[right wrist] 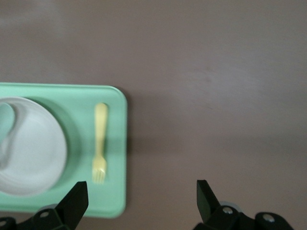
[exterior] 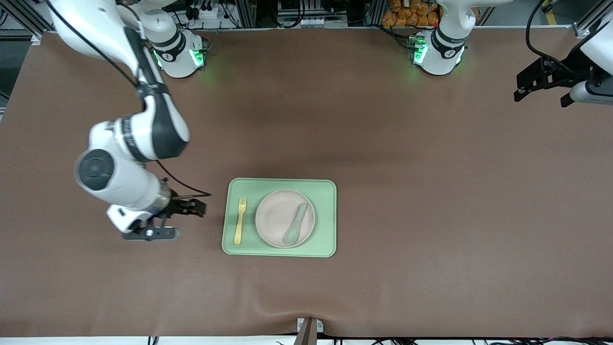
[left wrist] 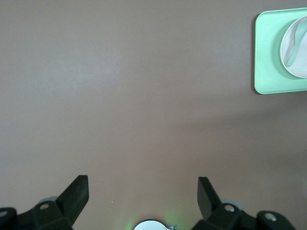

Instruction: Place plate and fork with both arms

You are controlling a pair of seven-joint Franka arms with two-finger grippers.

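The round off-white plate (exterior: 273,215) sits in the middle of the light green tray (exterior: 325,191). The pale yellow fork (exterior: 240,220) lies on the tray beside the plate, toward the right arm's end. My right gripper (exterior: 198,208) is open and empty over bare table just off the tray's edge by the fork. Its wrist view shows the fork (right wrist: 100,143), the plate (right wrist: 38,148) and the tray (right wrist: 115,191) off to one side of the open gripper (right wrist: 141,191). My left gripper (exterior: 540,91) waits open and empty over the table's left-arm end (left wrist: 143,187).
A muted green spoon (exterior: 297,223) lies on the plate. The brown table mat (exterior: 431,191) spreads all round the tray. The left wrist view shows a corner of the tray (left wrist: 266,57) with the plate (left wrist: 302,67) far off. The arm bases (exterior: 179,55) stand along the table's farther edge.
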